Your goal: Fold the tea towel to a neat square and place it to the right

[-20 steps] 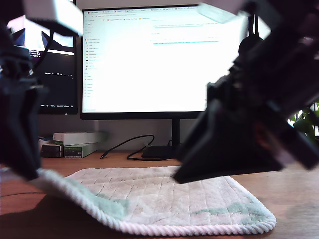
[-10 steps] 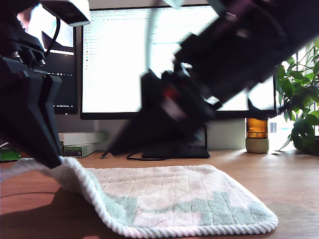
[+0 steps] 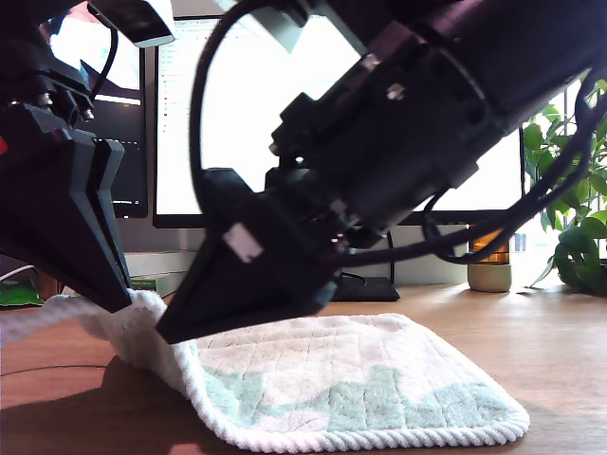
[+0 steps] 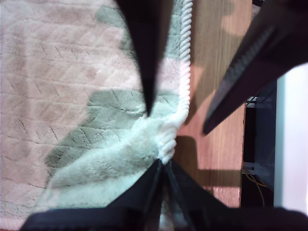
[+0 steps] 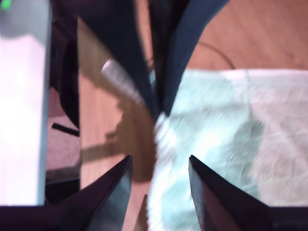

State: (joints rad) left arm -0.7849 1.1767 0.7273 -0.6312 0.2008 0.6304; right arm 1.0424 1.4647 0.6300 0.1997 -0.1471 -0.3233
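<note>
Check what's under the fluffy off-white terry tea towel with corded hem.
Under the corner raised by my first gripper: only shadowed brown wooden table. The rest of the tea towel lies flat, hiding what's beneath.

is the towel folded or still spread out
Spread, one layer on the desk; only one corner of the towel is lifted by a tool.

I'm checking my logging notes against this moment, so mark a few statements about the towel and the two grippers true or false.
1. My first gripper is shut on the corded hem of the tea towel. True.
2. My second gripper is clamped on the towel. False: its jaws stand open, close to the same corner.
3. The towel is folded into a neat square. False: it lies spread on the desk with one corner lifted.
4. A lit monitor stands behind the towel. True.
5. The plant is at the exterior view's left. False: it is at that view's right.
</note>
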